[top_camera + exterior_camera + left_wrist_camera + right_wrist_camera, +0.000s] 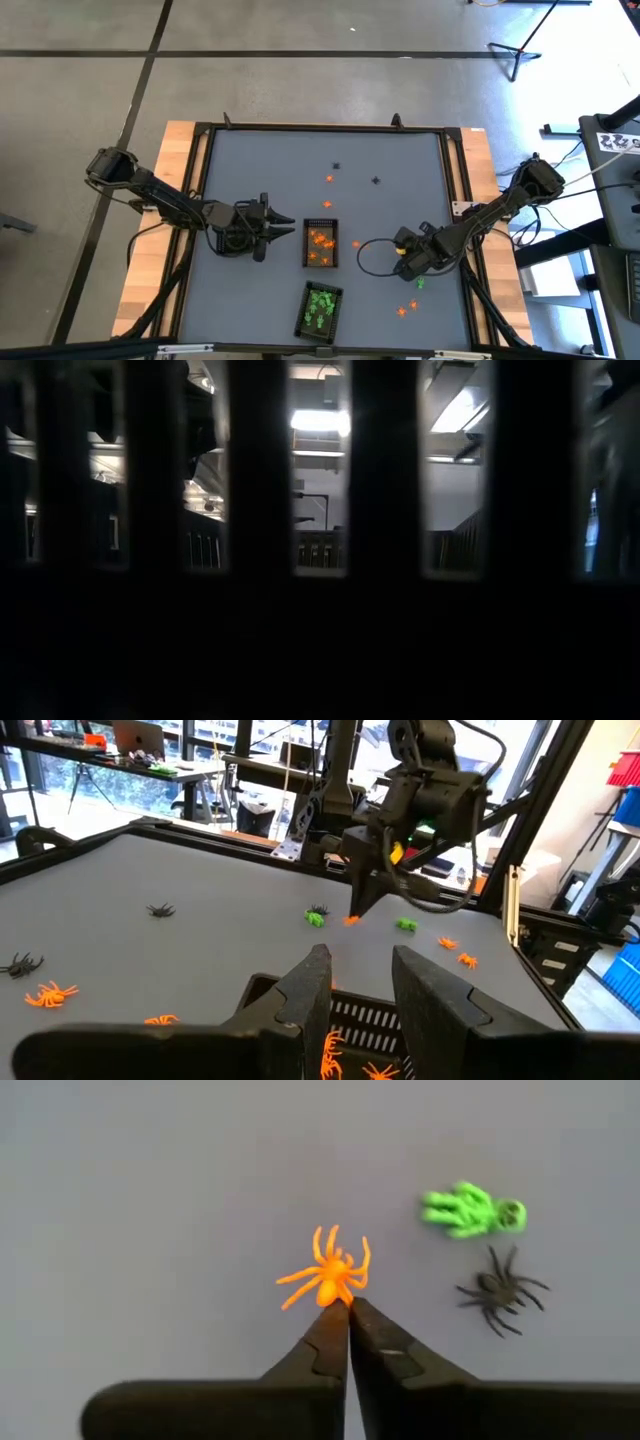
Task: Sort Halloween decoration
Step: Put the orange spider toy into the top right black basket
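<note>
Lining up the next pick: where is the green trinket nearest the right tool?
In the right wrist view, the green trinket lies on the grey mat just beyond the shut right tool, right beside a black spider, with an orange spider at the tips.

Orange spider, green skeleton, black spider, grey table.

Both arms are dark, nearly black, built of slim links joined by bulkier rounded housings. The left gripper ends in two long tapering black fingers with flat inner faces. The right gripper has matching wedge-shaped fingers narrowing to fine points. A thin black cable loops beside the right arm's wrist, whose boxy housing shows a small yellow marking.
</note>
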`<move>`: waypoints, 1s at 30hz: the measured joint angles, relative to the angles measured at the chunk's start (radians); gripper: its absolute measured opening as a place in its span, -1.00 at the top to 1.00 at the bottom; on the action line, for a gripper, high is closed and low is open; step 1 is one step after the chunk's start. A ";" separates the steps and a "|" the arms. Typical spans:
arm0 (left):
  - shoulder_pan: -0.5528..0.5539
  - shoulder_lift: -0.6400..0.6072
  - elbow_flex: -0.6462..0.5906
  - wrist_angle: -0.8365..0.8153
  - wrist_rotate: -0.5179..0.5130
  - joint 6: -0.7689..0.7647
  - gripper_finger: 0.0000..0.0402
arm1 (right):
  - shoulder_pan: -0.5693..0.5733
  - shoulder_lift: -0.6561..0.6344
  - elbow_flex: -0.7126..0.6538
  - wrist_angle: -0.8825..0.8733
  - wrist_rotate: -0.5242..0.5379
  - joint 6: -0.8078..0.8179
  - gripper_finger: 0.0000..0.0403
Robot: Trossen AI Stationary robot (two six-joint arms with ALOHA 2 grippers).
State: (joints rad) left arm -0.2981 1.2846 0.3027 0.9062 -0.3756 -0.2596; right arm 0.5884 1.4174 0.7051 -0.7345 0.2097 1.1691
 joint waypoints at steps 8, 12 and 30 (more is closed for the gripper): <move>0.000 0.000 0.000 0.000 0.000 0.000 0.49 | 0.000 0.000 0.113 0.003 0.093 -0.096 0.98; 0.000 0.000 0.000 0.000 -0.001 0.000 0.49 | -0.027 0.000 0.181 0.077 0.180 -0.226 0.99; 0.000 0.000 0.000 -0.015 0.000 0.000 0.49 | -0.355 0.140 0.205 0.838 -0.211 -0.808 0.88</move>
State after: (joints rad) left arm -0.2979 1.2846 0.3031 0.8914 -0.3752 -0.2596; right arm 0.2336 1.5570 0.9104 0.1030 -0.0012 0.3611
